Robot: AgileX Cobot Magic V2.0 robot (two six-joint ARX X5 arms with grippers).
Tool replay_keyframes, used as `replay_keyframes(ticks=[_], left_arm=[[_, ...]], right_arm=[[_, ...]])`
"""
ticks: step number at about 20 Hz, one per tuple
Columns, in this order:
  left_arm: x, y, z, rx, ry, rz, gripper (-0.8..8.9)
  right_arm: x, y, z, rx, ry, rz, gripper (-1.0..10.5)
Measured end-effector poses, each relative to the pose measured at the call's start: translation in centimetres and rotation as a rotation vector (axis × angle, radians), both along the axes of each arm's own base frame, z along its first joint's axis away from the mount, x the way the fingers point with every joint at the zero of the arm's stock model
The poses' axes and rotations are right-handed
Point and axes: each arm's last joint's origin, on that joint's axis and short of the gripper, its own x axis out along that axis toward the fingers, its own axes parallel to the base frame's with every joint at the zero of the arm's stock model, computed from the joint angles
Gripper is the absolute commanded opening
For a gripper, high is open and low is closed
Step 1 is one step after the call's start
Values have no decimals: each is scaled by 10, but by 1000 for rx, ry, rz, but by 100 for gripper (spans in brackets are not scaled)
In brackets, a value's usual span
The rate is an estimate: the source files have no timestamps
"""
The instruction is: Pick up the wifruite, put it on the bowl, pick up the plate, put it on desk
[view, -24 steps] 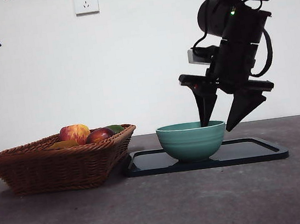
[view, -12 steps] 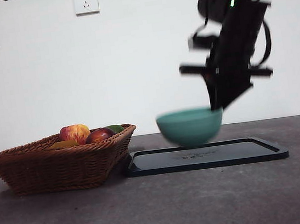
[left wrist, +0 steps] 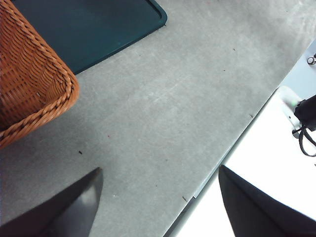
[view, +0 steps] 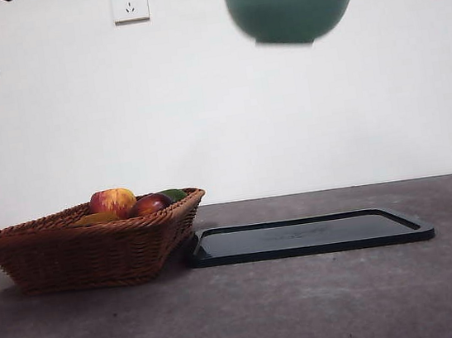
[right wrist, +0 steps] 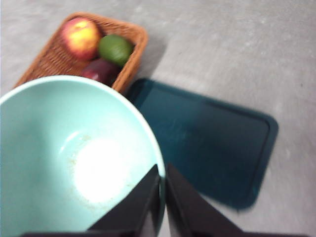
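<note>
The teal-green bowl (view: 291, 2) hangs high in the air, blurred, at the top of the front view. My right gripper (right wrist: 162, 190) is shut on the bowl's rim (right wrist: 148, 133), one jaw inside and one outside, and the bowl looks empty. The plate (view: 310, 237), a flat dark rectangular tray, lies bare on the desk (view: 254, 315) below it, also seen as the plate (right wrist: 212, 143). An ochre fruit, likely the wifruite (view: 95, 219), lies low in the basket. My left gripper (left wrist: 158, 197) is open over bare desk near the table's edge.
A brown wicker basket (view: 87, 250) stands left of the plate, touching its corner, and holds a red-and-yellow apple (view: 113, 200), a dark red fruit (view: 149, 203) and a green fruit (right wrist: 115, 49). A wall socket (view: 129, 0) is on the white wall behind.
The right gripper closed on the bowl's rim and lifted the bowl off the plate, up to the top of the front view. The plate now lies bare.
</note>
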Motion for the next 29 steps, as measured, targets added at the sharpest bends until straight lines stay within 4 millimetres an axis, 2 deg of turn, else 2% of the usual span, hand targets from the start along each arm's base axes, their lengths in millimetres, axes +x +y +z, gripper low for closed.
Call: replay_keyframes(ticks=[2,4,7,10,12,18,24,29], left_arm=[[0,0,0,0,0,0,372],[0,0,0,0,0,0,372],[0,0,0,2,3,0,372],[0,0,0,3,7,0,372],[0,0,0,3,7,0,372],[0,0,0,3,7,0,372],[0,0,0,3,7,0,372],[0,0,-1,4,7,0,372]], right_arm=[[-21,-6,11,5,-30,16,7],[-40,-12,11,15,-61,28,7],[-60,-18,-10,-1,-33,43,7],[-67,-14,-46,-40,53,80,7],[-68,-6,-70,-48,91,108,7],[-67,16,-123,-33,114,112,7],[-47,40,-159,-92,167,98,7],[-33,51,-180,-130,189,81,7]])
